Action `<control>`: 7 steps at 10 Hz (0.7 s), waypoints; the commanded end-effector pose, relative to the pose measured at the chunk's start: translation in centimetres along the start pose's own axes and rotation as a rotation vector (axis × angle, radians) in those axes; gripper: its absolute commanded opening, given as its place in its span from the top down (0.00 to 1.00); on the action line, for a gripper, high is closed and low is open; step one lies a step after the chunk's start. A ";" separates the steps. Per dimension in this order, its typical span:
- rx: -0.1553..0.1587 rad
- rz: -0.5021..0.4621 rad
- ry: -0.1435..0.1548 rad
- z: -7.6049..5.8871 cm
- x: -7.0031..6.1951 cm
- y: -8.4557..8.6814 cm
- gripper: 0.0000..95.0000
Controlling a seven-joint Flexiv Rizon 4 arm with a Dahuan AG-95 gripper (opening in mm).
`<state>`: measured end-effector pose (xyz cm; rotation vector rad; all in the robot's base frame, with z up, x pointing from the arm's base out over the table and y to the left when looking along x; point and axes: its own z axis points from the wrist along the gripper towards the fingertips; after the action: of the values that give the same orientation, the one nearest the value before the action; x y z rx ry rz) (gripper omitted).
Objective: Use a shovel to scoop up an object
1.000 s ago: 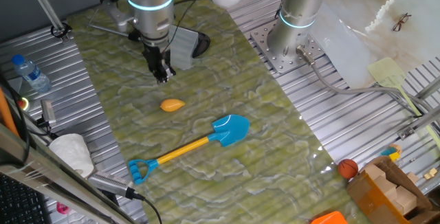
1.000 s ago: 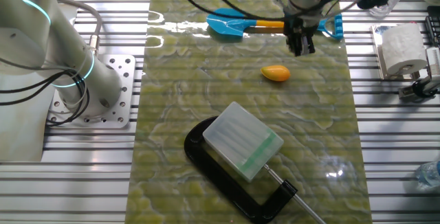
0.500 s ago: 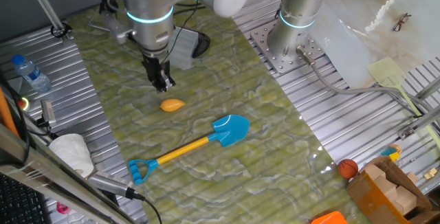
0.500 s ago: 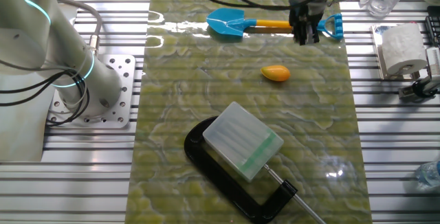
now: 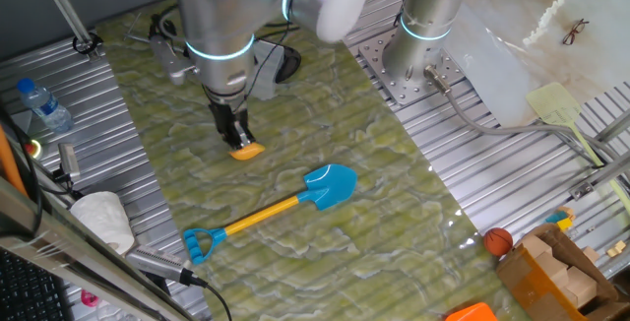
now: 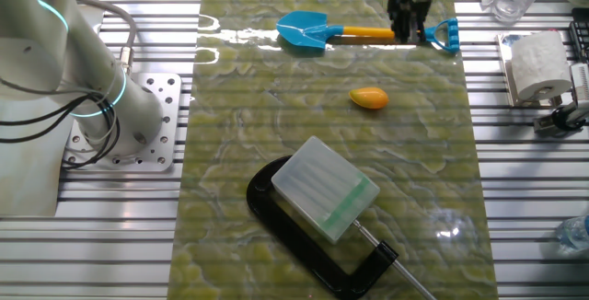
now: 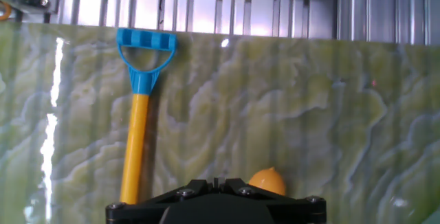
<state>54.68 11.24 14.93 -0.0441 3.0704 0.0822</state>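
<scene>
The shovel (image 5: pixel 264 212) lies flat on the green marbled bench (image 5: pixel 374 163), its bright blue pointed blade at one end of a yellow shaft and a blue D-shaped grip at the other (nothing on the blade). The object (image 6: pixel 369 98), a small orange-yellow oval lump with pointed ends, lies near the shovel but apart from it.

Arm vertical, tool (image 5: pixel 237 137) pointing down, fingers together.

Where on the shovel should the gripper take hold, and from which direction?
Grip the shovel on its yellow shaft near the blue D-end, coming straight down with the fingers across it. It lies flat on the mat, the shaft is narrow and bare, and the blade stays free for the lemon-like object.
</scene>
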 end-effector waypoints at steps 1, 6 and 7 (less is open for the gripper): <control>0.039 -0.010 0.014 0.7 0.4 1.2 1.00; 0.029 -0.058 0.072 1.9 0.2 1.3 1.00; 0.028 -0.054 0.081 2.1 0.2 1.3 1.00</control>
<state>54.78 12.73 12.85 -0.1403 3.1547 0.0279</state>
